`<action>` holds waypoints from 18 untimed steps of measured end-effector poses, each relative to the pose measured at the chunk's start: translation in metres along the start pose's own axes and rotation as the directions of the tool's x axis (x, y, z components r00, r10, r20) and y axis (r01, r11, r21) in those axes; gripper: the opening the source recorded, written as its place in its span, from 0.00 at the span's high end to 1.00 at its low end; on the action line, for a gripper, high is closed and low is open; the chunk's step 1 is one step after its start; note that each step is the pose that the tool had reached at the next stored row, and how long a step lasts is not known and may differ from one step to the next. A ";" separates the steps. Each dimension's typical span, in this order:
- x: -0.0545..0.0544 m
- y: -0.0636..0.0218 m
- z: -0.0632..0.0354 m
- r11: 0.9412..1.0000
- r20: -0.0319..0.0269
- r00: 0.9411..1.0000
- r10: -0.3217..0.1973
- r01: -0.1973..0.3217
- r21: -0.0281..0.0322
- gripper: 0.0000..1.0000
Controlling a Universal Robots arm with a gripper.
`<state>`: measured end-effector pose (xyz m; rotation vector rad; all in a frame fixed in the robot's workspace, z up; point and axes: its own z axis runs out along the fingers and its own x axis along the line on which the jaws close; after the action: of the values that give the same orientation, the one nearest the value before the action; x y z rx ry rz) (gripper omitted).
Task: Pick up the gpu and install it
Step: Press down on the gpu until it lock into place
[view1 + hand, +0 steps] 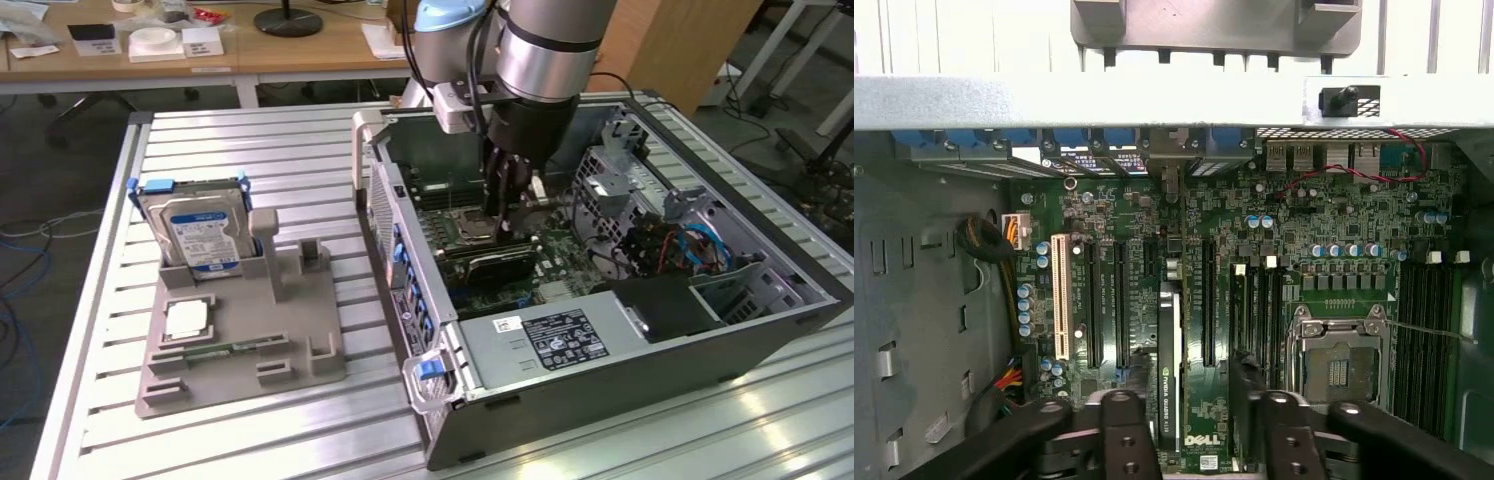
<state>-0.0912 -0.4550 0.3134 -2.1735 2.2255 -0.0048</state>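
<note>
Fingers (1129,435) of the gripper (1189,430) stand partly open, one each side of the gpu (1168,375), w/ a gap visible betw. each finger and the card edge; can't tell if pads touch it, no firm clamp shows. The gpu stands on edge in a slot on the motherboard (1254,250), black cooler edge facing the wrist cam, bracket end toward the case's rear wall w/ the blue slot clips (1084,137).

In the exterior view the gripper (505,215) reaches straight down into the open pc case (587,350), fingertips at the gpu (497,262), which sits mid-board just beside the empty cpu socket (466,222). The arm (541,50) hangs vertical above.

The case lies on its side on the slatted alu table (240,430), toward the table's exterior-view-right half. On the exterior view's left, well apart from the case, a grey parts holder (247,345) carries a hard drive (198,232) upright at its far end, a cpu (187,318) flat near the middle, and a green memory stick (220,350) near its near edge.
</note>
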 end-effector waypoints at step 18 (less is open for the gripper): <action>0.000 0.0000 0.0001 1.000 0.000 1.000 0.000 0.000 0.000 0.89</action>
<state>-0.0912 -0.4550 0.3133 -2.1736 2.2255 -0.0049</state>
